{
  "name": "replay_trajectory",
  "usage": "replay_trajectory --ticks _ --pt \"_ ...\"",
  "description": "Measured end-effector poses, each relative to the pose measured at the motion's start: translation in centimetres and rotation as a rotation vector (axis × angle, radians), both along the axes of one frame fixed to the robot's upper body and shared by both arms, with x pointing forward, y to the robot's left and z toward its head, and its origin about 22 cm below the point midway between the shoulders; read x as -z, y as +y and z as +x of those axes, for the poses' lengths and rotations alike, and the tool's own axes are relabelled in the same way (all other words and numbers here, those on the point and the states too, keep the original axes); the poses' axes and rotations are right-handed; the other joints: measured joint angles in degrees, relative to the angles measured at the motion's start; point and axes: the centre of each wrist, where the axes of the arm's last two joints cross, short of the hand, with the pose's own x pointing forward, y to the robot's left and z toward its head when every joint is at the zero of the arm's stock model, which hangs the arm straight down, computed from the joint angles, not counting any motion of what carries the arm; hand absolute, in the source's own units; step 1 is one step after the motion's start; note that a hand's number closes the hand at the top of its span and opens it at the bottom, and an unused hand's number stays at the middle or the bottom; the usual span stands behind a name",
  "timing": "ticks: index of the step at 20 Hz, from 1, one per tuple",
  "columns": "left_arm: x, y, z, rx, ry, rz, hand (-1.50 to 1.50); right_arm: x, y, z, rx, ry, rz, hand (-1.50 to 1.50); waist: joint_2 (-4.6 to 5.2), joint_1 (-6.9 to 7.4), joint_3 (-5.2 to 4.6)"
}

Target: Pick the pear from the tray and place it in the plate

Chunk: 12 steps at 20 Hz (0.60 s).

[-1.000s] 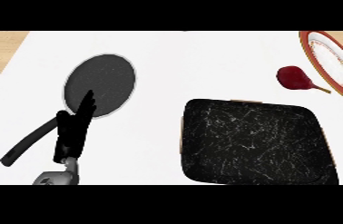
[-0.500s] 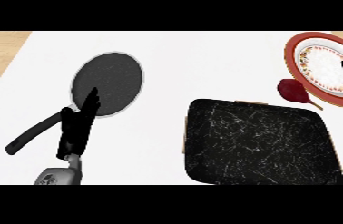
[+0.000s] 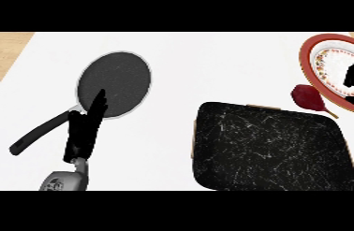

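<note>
White counter (image 3: 207, 66), wood floor showing past its left edge. Dark marbled tray (image 3: 266, 148) toward the counter's near right; nothing seen on it. Red-rimmed patterned plate (image 3: 321, 66) at the far right edge. Dark red pear (image 3: 307, 97) lies on the counter between tray and plate, touching or slightly under the plate's rim, stem toward the tray. Grey frying pan (image 3: 114, 85) left of centre, handle toward the near left.

Left hand (image 3: 86, 129) rests over the pan's near rim, fingers straight, holding nothing. A black shape over the plate at the right edge may be the right hand (image 3: 348, 76); finger state cannot be told.

Judgement: pear is off the tray, not yet in the plate. Next move calls for a grasp and a short lift over the rim.
</note>
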Motion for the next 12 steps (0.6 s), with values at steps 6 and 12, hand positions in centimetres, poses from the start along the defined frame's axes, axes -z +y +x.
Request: replay_trajectory --ticks 6,12 --pt "-0.02 0.08 0.33 -0.014 0.000 0.005 0.00 -0.23 -0.36 -0.13 -0.064 -0.010 0.110 -1.50 -0.03 -0.48 0.08" --pt "0.03 0.23 0.24 -0.015 -0.001 0.002 0.00 -0.54 -0.27 0.18 0.012 -0.108 0.421 -1.50 -0.19 -0.75 0.21"
